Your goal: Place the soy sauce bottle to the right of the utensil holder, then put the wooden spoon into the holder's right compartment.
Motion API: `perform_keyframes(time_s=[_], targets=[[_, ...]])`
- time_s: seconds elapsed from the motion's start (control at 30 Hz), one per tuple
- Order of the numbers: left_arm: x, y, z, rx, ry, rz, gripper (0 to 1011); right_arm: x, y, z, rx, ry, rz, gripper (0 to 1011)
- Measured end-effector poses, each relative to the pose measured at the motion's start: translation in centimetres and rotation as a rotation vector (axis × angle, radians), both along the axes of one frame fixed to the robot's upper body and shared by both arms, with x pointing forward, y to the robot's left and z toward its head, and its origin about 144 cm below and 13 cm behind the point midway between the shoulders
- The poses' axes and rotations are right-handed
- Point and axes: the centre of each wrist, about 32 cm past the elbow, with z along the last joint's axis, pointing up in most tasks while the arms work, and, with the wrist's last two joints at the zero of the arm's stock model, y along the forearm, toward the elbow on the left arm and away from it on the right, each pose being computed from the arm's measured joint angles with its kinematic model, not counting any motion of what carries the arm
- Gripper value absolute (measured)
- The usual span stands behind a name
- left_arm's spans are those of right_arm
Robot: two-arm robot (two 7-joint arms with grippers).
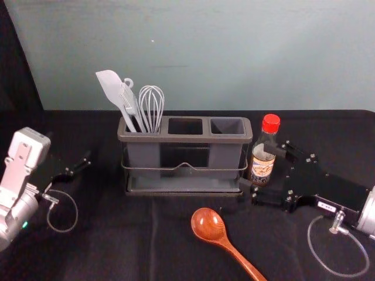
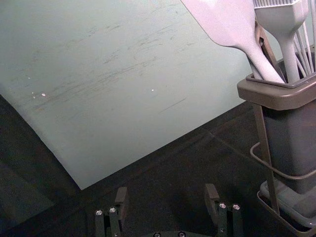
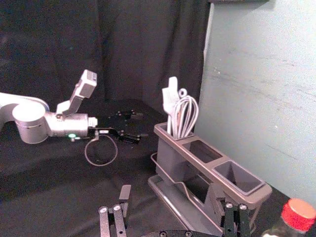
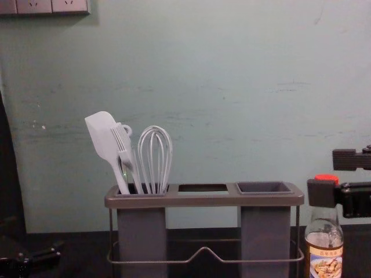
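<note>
Open table point(image 1: 105, 216) is stretching between the left gripper point(image 1: 69, 148) and the holder point(image 1: 184, 139); toward the right edge, the bottle point(image 1: 261, 168) and right gripper point(image 1: 254, 164) are crowding the way, the spoon point(image 1: 208, 224) lying nearer.

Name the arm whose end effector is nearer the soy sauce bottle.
Right: the right end effector is close beside the bottle; the left end effector is beyond the utensil holder.

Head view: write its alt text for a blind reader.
A gray utensil holder has pale utensils in its left compartment, with a soy sauce bottle to its right, beside the open right gripper. A wooden spoon lies in front; the left gripper is at left.
</note>
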Motion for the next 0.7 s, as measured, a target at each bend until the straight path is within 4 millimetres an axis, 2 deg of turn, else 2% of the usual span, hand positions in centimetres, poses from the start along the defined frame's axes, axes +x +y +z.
perform_keyframes(time_s=[0.37, 0.7], targets=[[0.0, 0.0, 0.0, 0.0, 0.0, 0.0, 1011, -0.8, 2.4, 2.2, -0.091, 0.066, 0.004, 1003], [0.0, 0.0, 0.0, 0.0, 0.0, 0.0, 1011, -0.6, 4.1, 5.3, -0.195, 0.228, -0.05, 1002]])
